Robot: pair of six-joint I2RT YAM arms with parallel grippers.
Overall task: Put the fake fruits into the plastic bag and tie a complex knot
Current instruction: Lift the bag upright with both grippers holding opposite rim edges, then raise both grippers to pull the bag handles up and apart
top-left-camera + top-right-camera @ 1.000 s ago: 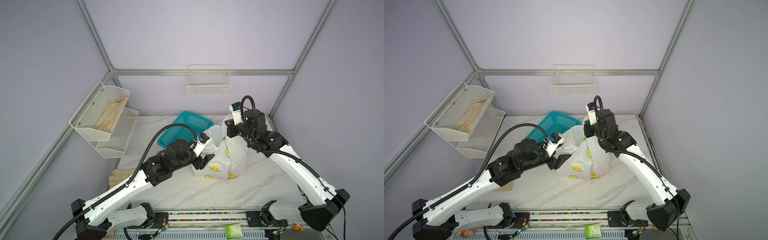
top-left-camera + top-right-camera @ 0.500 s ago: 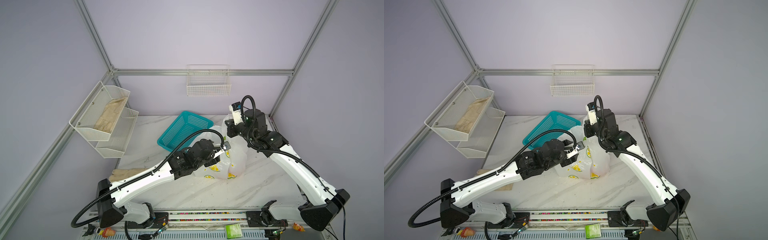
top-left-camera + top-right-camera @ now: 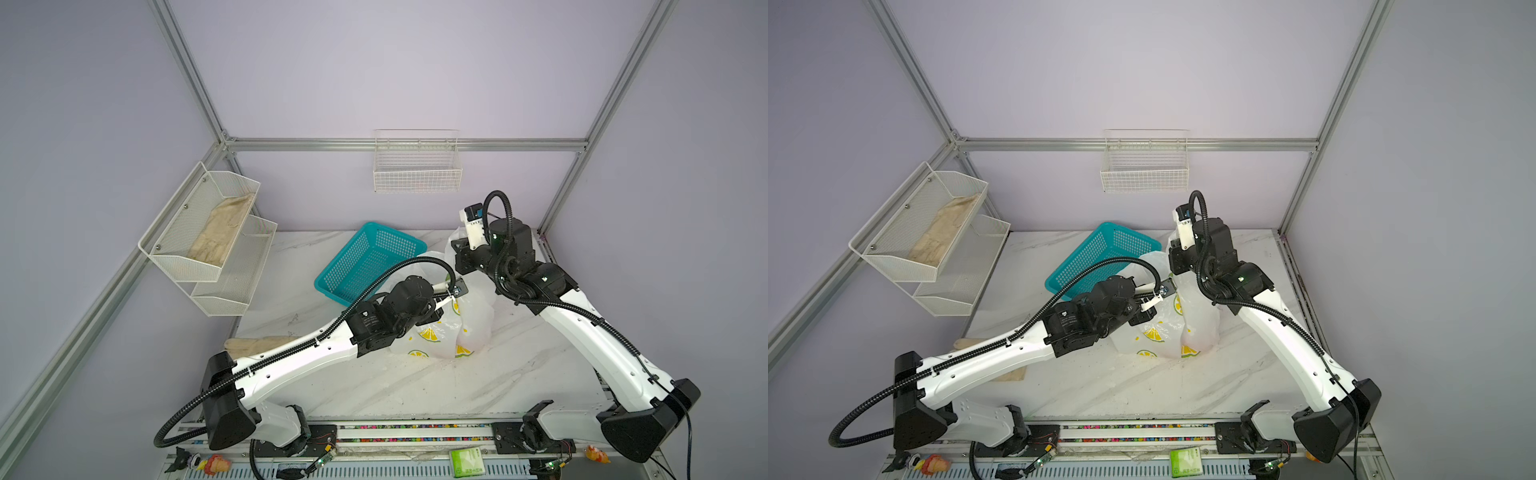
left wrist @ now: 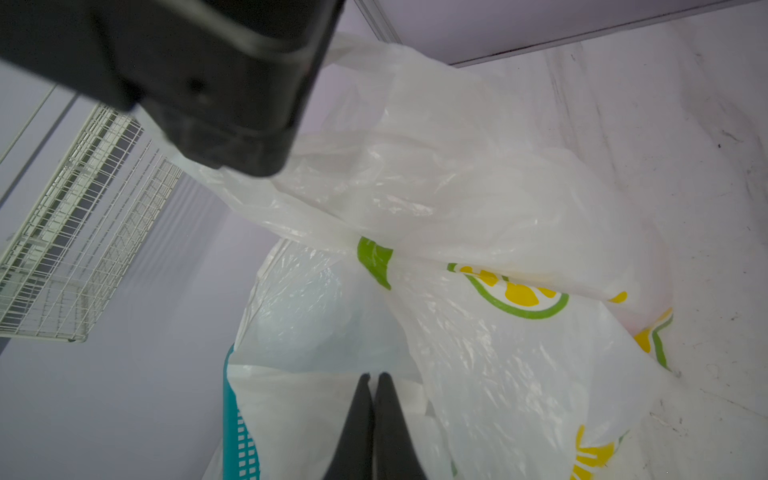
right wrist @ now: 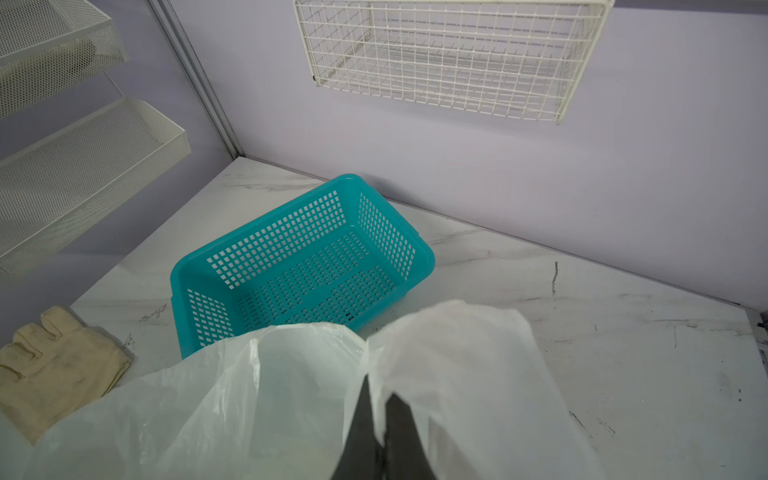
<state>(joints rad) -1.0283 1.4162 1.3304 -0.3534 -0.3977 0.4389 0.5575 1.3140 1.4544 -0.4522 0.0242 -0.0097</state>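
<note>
- Two tools work one bag [image 3: 473, 328], which stands on the tabletop [image 3: 415, 386] just in front of the basket [image 3: 365, 266].
- Right tool [image 5: 378, 390] is clamped on the bag's top film and holds that side high, so the film stretches from the body up to it.
- Left tool [image 4: 370, 376] reaches in from the left, lower down, jaws squeezed together against the film. Whether any film is pinched, I can't tell.
- Fruits: none in sight, and the basket is bare, so they're likely inside the bag.
- Tying, I'd judge, turns on this: the left tool sits below the right, nearer the slack side.
</note>
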